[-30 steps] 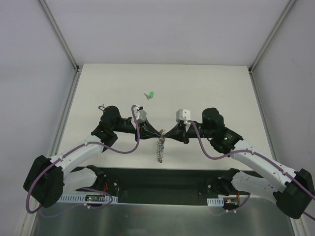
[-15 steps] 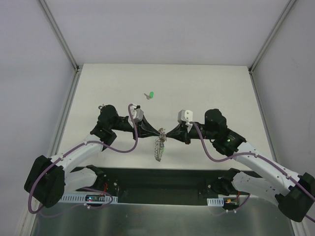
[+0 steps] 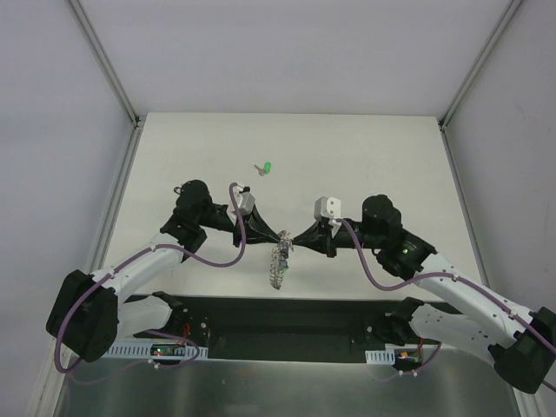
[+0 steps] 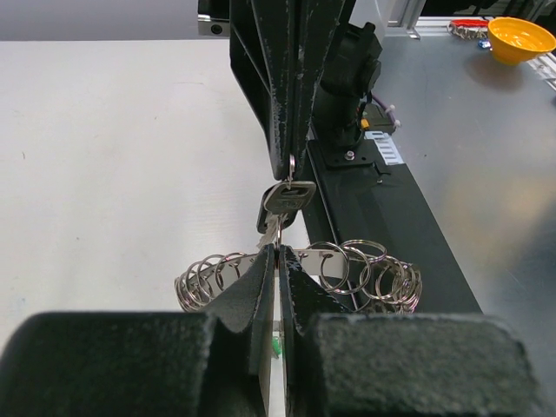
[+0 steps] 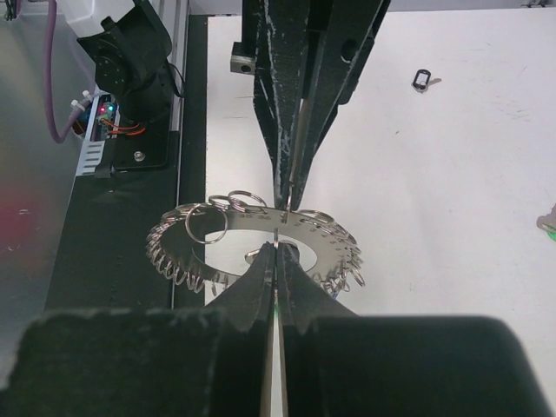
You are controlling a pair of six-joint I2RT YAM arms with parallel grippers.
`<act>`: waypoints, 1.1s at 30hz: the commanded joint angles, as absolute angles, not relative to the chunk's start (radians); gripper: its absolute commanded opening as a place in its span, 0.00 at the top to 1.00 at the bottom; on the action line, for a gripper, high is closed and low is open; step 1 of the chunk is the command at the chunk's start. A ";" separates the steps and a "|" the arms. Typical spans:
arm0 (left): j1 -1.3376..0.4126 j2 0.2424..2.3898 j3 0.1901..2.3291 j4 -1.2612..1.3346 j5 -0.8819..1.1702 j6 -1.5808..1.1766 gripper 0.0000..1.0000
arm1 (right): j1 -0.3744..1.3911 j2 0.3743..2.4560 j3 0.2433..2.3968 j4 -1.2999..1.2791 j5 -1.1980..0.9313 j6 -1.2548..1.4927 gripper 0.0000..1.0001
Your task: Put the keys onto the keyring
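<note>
Bench (image 3: 365,156), centre of near edge: left tool (image 4: 278,261) clenched on keyring (image 3: 278,265), right tool (image 5: 276,261) clenched on key (image 4: 289,198); slight misalignment could twist key loose and drop it past that edge.

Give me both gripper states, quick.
Left gripper: shut on the keyring.
Right gripper: shut on a key.

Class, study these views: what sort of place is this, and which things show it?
Probably a robotics lab test cell: the left arm and right arm are bolted to a white table, plain white walls on metal framing enclose it, and a metal workbench alongside holds an orange bowl.
</note>
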State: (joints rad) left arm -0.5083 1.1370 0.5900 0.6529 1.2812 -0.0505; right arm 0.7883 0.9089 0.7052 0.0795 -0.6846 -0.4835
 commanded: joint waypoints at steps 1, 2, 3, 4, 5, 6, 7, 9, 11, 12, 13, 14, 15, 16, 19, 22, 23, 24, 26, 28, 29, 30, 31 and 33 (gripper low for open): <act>-0.492 1.121 0.640 0.664 1.344 0.015 1.00 | 0.819 0.910 0.710 0.137 -0.673 -0.488 0.99; -0.492 1.123 0.641 0.663 1.344 0.015 1.00 | 0.824 0.911 0.710 0.137 -0.669 -0.491 0.99; -0.492 1.124 0.641 0.664 1.345 0.014 1.00 | 0.831 0.914 0.712 0.135 -0.657 -0.492 0.99; -0.492 1.123 0.641 0.664 1.347 0.014 1.00 | 0.836 0.917 0.715 0.133 -0.652 -0.497 0.99; -0.492 1.123 0.641 0.663 1.347 0.014 1.00 | 0.838 0.919 0.713 0.132 -0.649 -0.499 0.99; -0.492 1.121 0.643 0.663 1.345 0.012 1.00 | 0.841 0.919 0.715 0.129 -0.640 -0.500 0.99; -0.492 1.121 0.643 0.661 1.345 0.012 1.00 | 0.847 0.922 0.713 0.129 -0.634 -0.503 0.99; -0.492 1.120 0.643 0.663 1.345 0.014 1.00 | 0.856 0.922 0.712 0.127 -0.609 -0.506 0.99; -0.492 1.121 0.643 0.663 1.347 0.012 1.00 | 0.861 0.928 0.713 0.124 -0.594 -0.511 0.99; -0.492 1.120 0.643 0.663 1.350 0.014 1.00 | 0.865 0.930 0.713 0.124 -0.575 -0.512 0.99; -0.492 1.118 0.643 0.663 1.350 0.014 1.00 | 0.867 0.930 0.713 0.124 -0.569 -0.512 0.99; -0.492 1.118 0.643 0.661 1.347 0.014 1.00 | 0.868 0.930 0.713 0.124 -0.566 -0.514 0.99; -0.492 1.117 0.643 0.661 1.348 0.015 1.00 | 0.873 0.930 0.715 0.126 -0.557 -0.512 0.99; -0.492 1.115 0.643 0.663 1.347 0.012 1.00 | 0.874 0.931 0.712 0.127 -0.552 -0.512 0.99; -0.492 1.114 0.643 0.661 1.348 0.017 1.00 | 0.877 0.930 0.709 0.135 -0.535 -0.511 0.99; -0.492 1.117 0.643 0.658 1.345 0.012 1.00 | 0.880 0.930 0.709 0.141 -0.535 -0.505 0.99; -0.492 1.115 0.643 0.658 1.345 0.014 1.00 | 0.881 0.928 0.709 0.141 -0.537 -0.505 0.99; -0.492 1.117 0.644 0.658 1.345 0.014 1.00 | 0.881 0.930 0.707 0.143 -0.540 -0.503 0.99; -0.492 1.118 0.644 0.658 1.347 0.015 1.00 | 0.881 0.931 0.707 0.146 -0.540 -0.502 0.99; -0.492 1.117 0.644 0.658 1.347 0.014 1.00 | 0.882 0.933 0.709 0.146 -0.538 -0.502 0.99; -0.492 1.115 0.644 0.658 1.345 0.012 1.00 | 0.882 0.934 0.710 0.146 -0.538 -0.502 0.99; -0.492 1.117 0.644 0.658 1.344 0.014 1.00 | 0.882 0.937 0.709 0.146 -0.540 -0.500 0.99; -0.492 1.118 0.644 0.658 1.345 0.014 1.00 | 0.884 0.937 0.709 0.146 -0.540 -0.500 0.99; -0.492 1.120 0.644 0.657 1.344 0.012 1.00 | 0.882 0.942 0.712 0.144 -0.545 -0.500 0.99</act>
State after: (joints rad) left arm -0.5018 1.1366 0.5964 0.6102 1.3006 -0.0105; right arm 0.8753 0.9333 0.7052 0.0917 -0.5377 -0.4980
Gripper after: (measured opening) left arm 0.008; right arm 0.017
